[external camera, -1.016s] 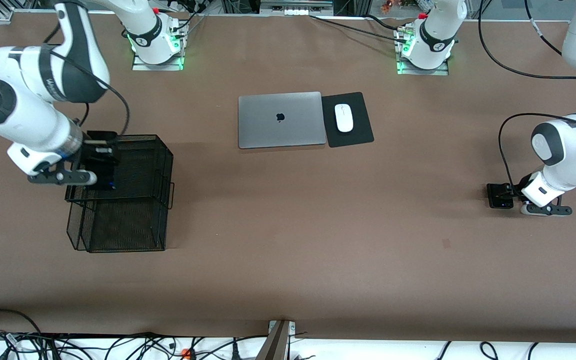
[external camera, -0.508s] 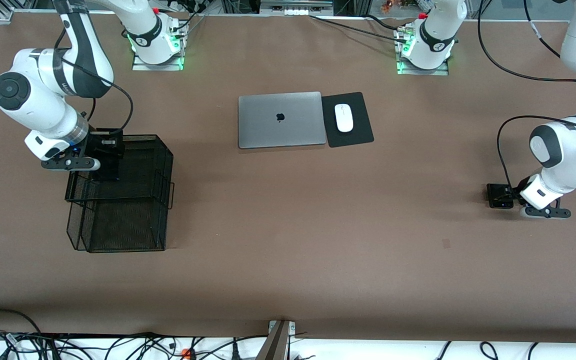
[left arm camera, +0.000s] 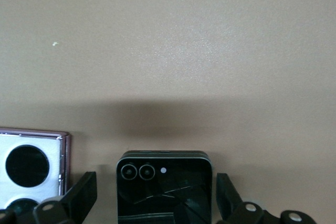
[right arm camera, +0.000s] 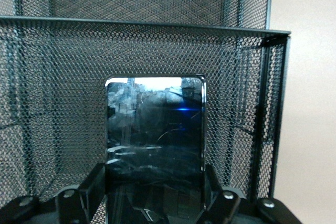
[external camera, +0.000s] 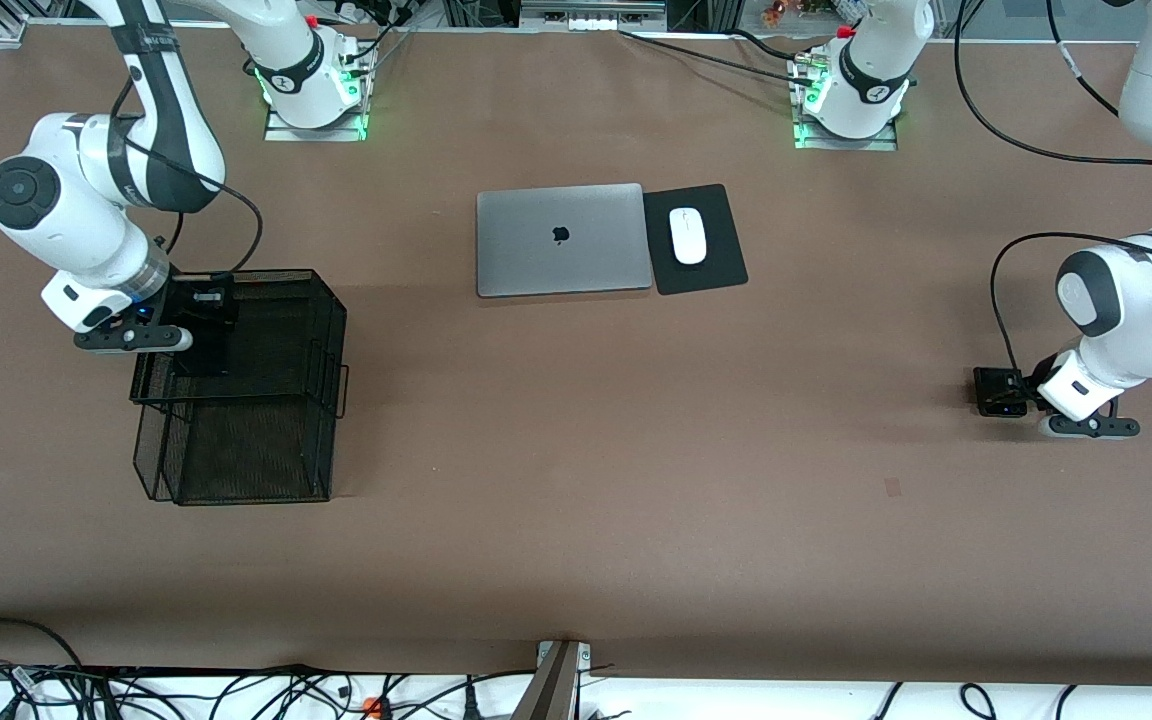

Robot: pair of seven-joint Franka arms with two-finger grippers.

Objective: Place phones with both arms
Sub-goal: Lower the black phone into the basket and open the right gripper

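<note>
Right at the rim of the black wire-mesh basket point(external camera: 256, 400), the long black slab phone point(right arm camera: 155, 124) is pinched edge to edge by the right gripper point(external camera: 198, 335), fingers clenched on its two long sides. In the right wrist view the glossy slab stands upright with mesh walls on three sides of it and the basket's top rail point(right arm camera: 142, 23) running across above its upper edge. There is open mesh on either flank of the phone.

At the left arm's end of the table, the left gripper point(external camera: 1008, 392) sits low over the small squarish black flip phone point(left arm camera: 164, 182). Its fingers point(left arm camera: 79, 195) are spread wide, one on each side of the phone, with a gap showing between each finger and the phone's edges. That phone lies flat on the brown tabletop point(external camera: 576, 450). Just beside it lies the lilac-white flip phone with two black circles point(left arm camera: 31, 169), its pink-trimmed edge close to one finger.

Between the two arms stretches bare brown surface. The closed grey laptop point(external camera: 561, 240) sits nearer the bases, touching the black mouse mat point(external camera: 711, 275) that carries the white mouse point(external camera: 687, 236), all well apart from either gripper.
</note>
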